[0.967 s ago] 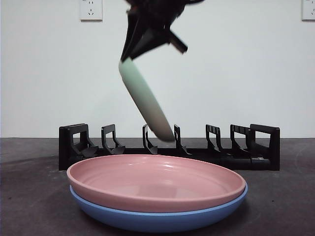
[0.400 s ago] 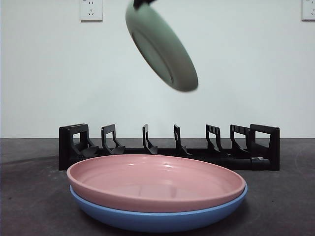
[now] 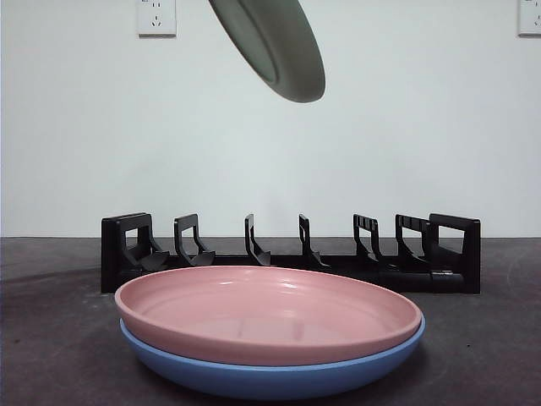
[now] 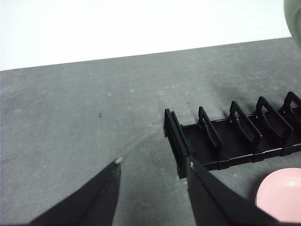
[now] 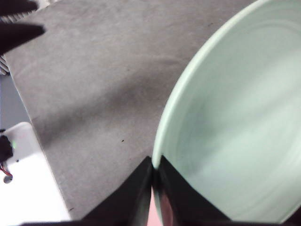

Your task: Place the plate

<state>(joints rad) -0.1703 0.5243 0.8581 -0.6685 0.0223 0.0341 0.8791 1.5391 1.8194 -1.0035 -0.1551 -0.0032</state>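
While right hand point(image 5: 154, 176) grips one green plate point(image 3: 275, 46), two stacked plates point(image 3: 269, 326)

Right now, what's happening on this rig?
The right gripper is clamped on the rim of a pale green plate, holding it tilted, high above the black dish rack. None of the rack slots holds a plate. A pink plate sits stacked in a blue plate in front of the rack. The left gripper is open and holds nothing, near the rack's end.
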